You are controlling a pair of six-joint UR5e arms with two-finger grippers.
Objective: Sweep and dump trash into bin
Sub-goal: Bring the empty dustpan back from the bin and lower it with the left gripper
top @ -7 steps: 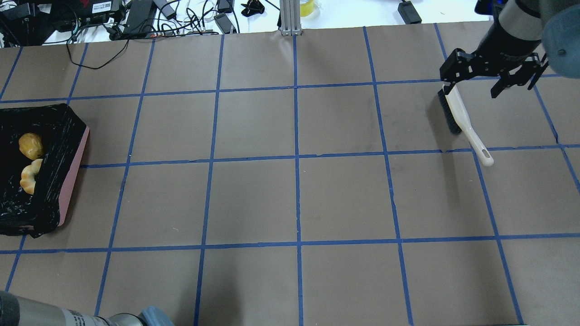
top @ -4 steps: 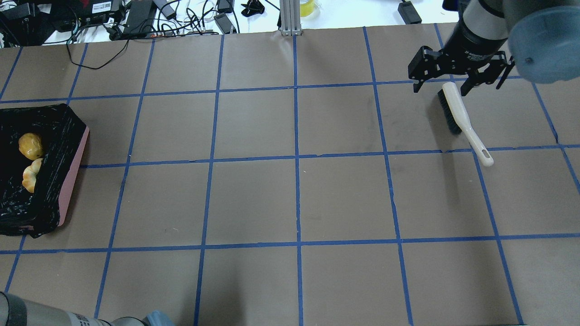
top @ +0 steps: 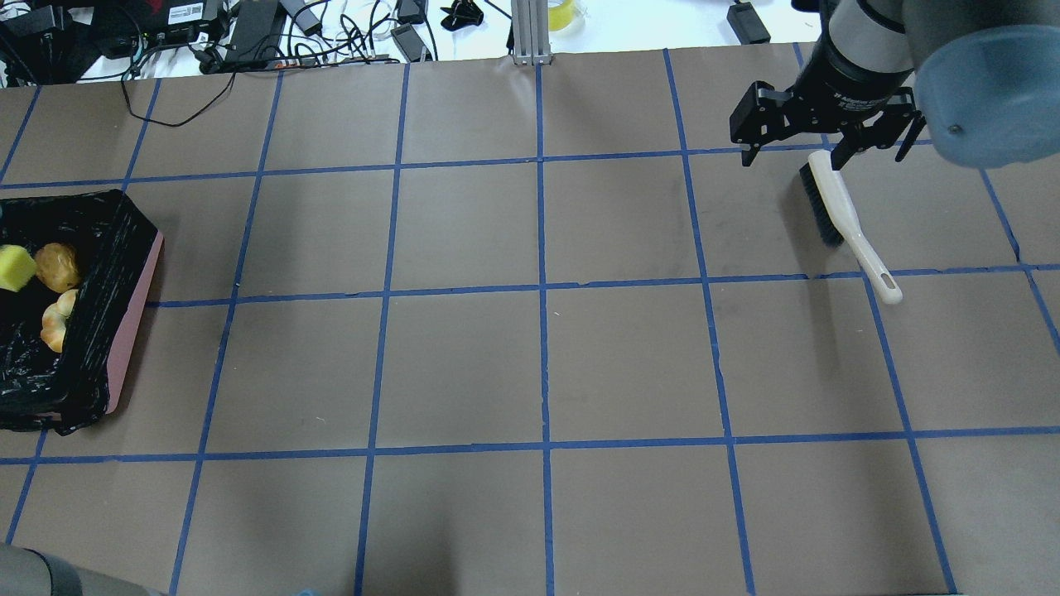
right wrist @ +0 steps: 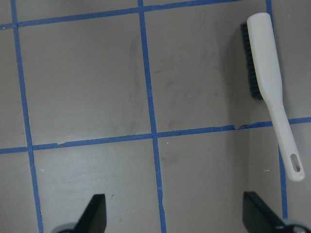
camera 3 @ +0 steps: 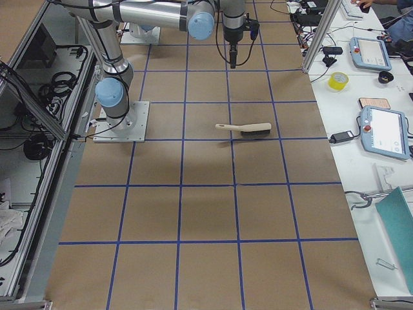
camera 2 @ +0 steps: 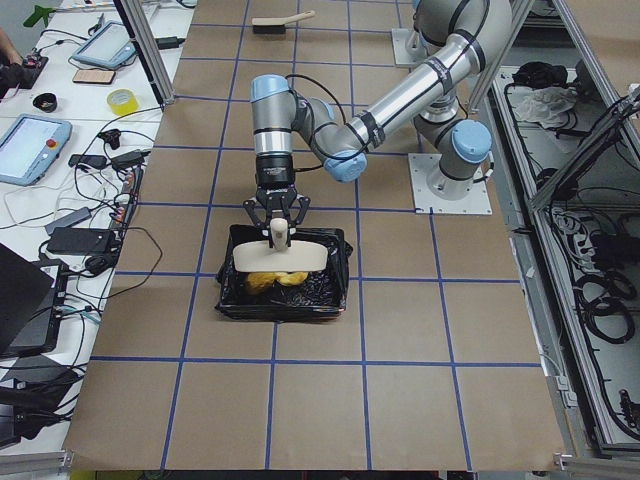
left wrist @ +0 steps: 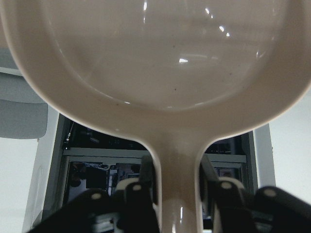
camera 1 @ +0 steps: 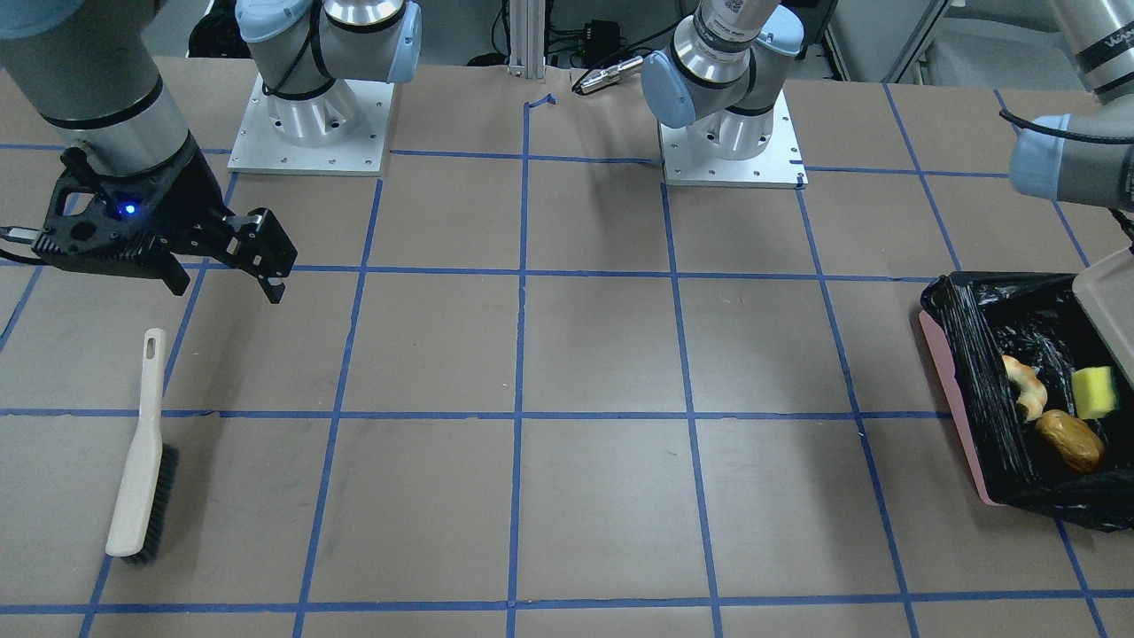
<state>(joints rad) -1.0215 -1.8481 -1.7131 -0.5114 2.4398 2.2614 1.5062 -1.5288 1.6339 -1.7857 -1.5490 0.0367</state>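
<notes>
The bin [camera 1: 952,390], a pink box lined with a black bag, stands at the table's left end and also shows in the overhead view [top: 132,331]. In it lie the orange-brown lump [camera 1: 1070,439], the pale curved slice [camera 1: 1026,386] and the yellow-green wedge [camera 1: 1093,392]. My left gripper [camera 2: 279,228] is shut on the handle of the beige dustpan [left wrist: 165,53], which hangs tipped over the bin and looks empty. My right gripper [top: 792,159] is open and empty, above the table near the head of the brush [top: 836,203].
The white brush with black bristles lies flat on the table at the right [camera 1: 140,461]. Cables and devices lie along the far edge [top: 248,33]. A metal post [top: 530,33] stands at the far middle.
My right gripper has moved left in the overhead view, near the brush head. The yellow-green wedge now shows in the bin. My left arm has slid further out of the lower left corner.
</notes>
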